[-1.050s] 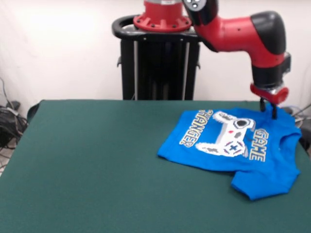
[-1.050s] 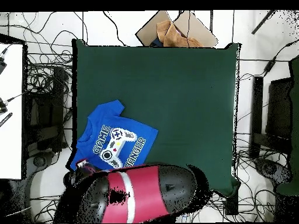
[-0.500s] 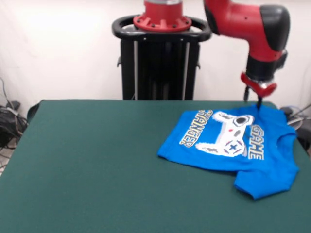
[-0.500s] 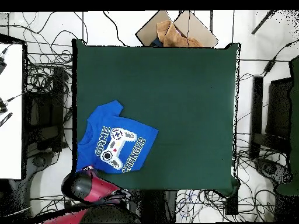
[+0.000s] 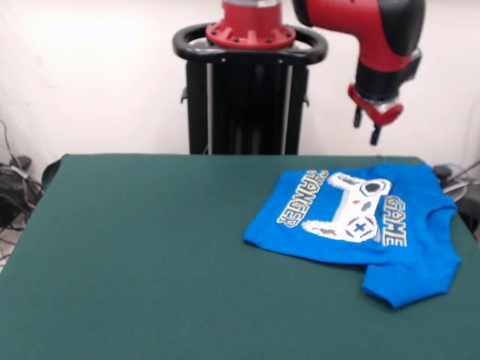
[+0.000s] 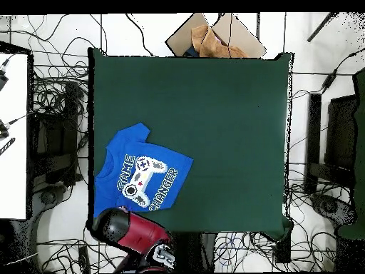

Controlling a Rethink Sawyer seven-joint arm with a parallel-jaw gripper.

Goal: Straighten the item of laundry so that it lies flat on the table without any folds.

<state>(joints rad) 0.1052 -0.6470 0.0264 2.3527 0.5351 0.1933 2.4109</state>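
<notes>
The item of laundry (image 5: 352, 217), a bright blue T-shirt with a game-controller print, lies print-up at the right side of the green table (image 5: 150, 247). One sleeve points toward the front right, and the collar faces the right edge. My gripper (image 5: 366, 129) hangs in the air above the shirt's far edge, clear of the cloth. It is open and holds nothing. In the overhead view the shirt (image 6: 142, 178) lies against the left edge of the table (image 6: 228, 128), and my arm's wrist (image 6: 114, 225) covers the gripper just below the shirt.
The black pedestal (image 5: 247, 97) stands behind the table's far edge. A cardboard box (image 6: 214, 36) sits beyond the table's top edge in the overhead view. Cables lie on the floor all round, and a white surface (image 6: 13, 135) runs along the left.
The gripper has let go of the shirt's far corner and risen up and leftward in the front view. The shirt's far edge has settled onto the table.
</notes>
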